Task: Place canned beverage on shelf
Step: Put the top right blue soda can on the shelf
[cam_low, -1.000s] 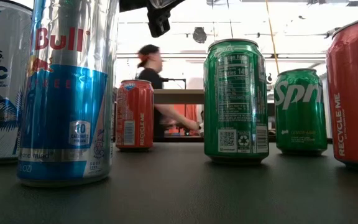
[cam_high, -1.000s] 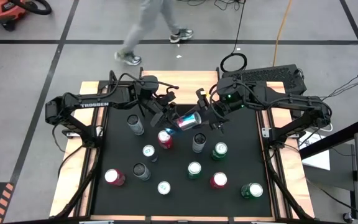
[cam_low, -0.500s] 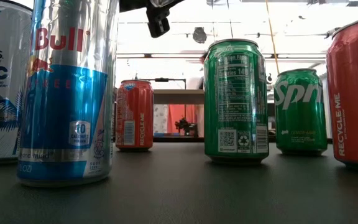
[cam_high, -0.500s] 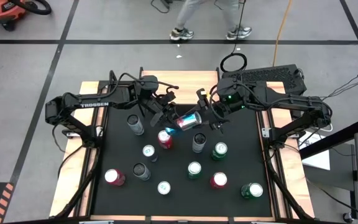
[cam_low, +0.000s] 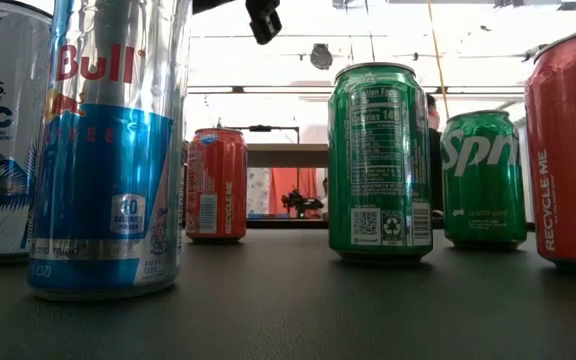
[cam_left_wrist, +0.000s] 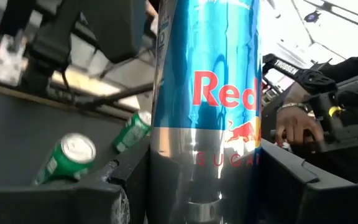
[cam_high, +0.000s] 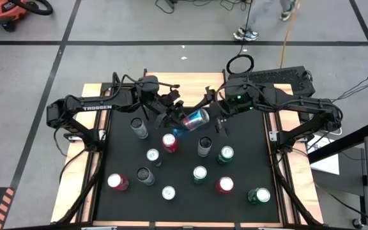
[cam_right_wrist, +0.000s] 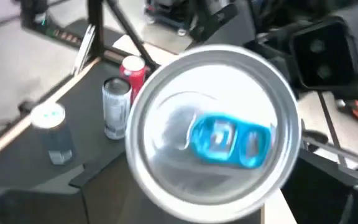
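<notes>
Your left gripper (cam_high: pixel 177 117) is clamped on the blue-and-silver slim Red Bull can (cam_high: pixel 195 119). Its two dark fingers sit on either side of the can's body, as the left wrist view shows close up (cam_left_wrist: pixel 207 93). The can is held in the air, tipped onto its side, lying roughly left to right with its top end towards the right arm.

Your right gripper (cam_high: pixel 214 115) faces that top end from the right. Its jaws are spread wide on either side of the lid, and you can see no grip on the can. In the right wrist view the silver lid with its blue tab (cam_right_wrist: pixel 213 134) fills the space between the fingers.

Both grippers and the can hang over the far middle of the black table (cam_high: pixel 248 160). The shelf (cam_high: pixel 190 82), a small light-wood board on thin black legs, is just beyond them at the table's far edge. Its top is bare, and the can is not on it.

Nearer to you, other cans stand upright and scattered across the table. These include a silver one (cam_high: pixel 139 128) to the left of the grippers, a red one (cam_high: pixel 169 142) just near of the held can, and a green one (cam_high: pixel 226 154) towards the right.

A person's feet (cam_high: pixel 248 33) show on the floor beyond the table.
</notes>
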`<state>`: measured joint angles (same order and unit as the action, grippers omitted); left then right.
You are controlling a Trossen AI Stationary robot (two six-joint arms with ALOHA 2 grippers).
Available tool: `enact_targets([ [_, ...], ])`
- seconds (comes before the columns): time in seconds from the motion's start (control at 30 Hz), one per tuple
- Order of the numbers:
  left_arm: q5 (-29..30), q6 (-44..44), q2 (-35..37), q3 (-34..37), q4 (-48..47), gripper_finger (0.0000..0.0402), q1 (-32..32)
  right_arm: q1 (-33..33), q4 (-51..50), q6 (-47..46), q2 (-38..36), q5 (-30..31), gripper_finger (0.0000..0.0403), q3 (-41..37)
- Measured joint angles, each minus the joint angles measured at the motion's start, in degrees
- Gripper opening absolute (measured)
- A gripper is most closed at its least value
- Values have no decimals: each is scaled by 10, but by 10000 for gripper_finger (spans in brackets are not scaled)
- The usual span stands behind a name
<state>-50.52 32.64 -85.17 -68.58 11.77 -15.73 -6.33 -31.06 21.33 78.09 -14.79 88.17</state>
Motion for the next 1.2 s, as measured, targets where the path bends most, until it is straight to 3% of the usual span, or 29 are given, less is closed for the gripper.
enact_targets([
  [0.23,21,6,0,0,125,218,0,-6,-23,-119,-26,45,350,57],
  [0.53,137,5,0,-1,242,218,0,-27,-127,-285,-58,47,350,87],
  [0.63,181,-18,0,-1,253,218,0,-35,-195,-359,-66,95,347,88],
  [0.77,232,-24,0,-1,280,217,0,-33,-235,-389,-63,129,336,85],
  [1.03,316,-101,1,-1,337,217,0,-34,25,-478,-71,150,323,28],
  [1.2,365,-124,1,-1,358,217,0,-42,137,-493,-72,186,330,27],
])
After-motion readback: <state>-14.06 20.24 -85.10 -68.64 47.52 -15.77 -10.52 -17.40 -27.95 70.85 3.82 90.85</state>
